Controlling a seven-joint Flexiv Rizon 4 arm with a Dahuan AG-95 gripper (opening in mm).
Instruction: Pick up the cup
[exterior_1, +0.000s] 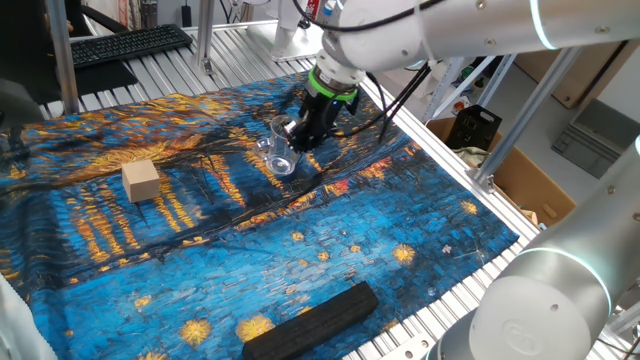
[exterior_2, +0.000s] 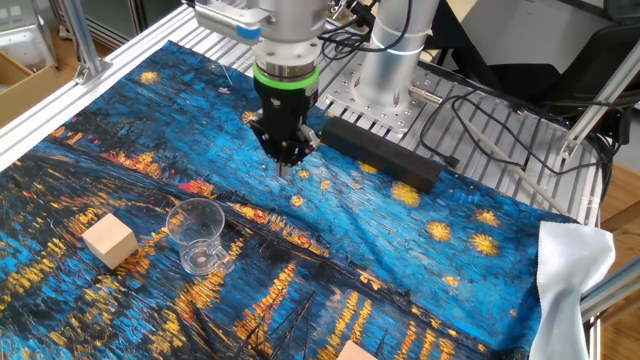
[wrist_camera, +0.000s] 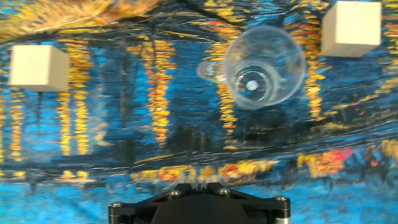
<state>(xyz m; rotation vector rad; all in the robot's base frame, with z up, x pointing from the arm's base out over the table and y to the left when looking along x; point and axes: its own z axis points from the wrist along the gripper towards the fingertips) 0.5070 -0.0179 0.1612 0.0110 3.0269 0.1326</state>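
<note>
The clear cup (exterior_1: 281, 152) stands upright on the blue painted cloth (exterior_1: 300, 250), with a small handle on its side. It also shows in the other fixed view (exterior_2: 200, 236) and in the hand view (wrist_camera: 262, 70), where I look down into its round rim. My gripper (exterior_2: 285, 166) hangs above the cloth, apart from the cup, with its fingertips drawn together and nothing between them. In one fixed view the gripper (exterior_1: 303, 132) is just behind the cup. In the hand view only the gripper's tips (wrist_camera: 199, 182) show, at the bottom edge.
A tan wooden cube (exterior_2: 109, 241) sits close beside the cup; another cube (exterior_2: 355, 352) lies at the picture's bottom edge. Both cubes show in the hand view (wrist_camera: 38, 67) (wrist_camera: 351, 28). A long black block (exterior_2: 380, 155) lies near the arm's base. A white cloth (exterior_2: 565, 290) hangs at the right.
</note>
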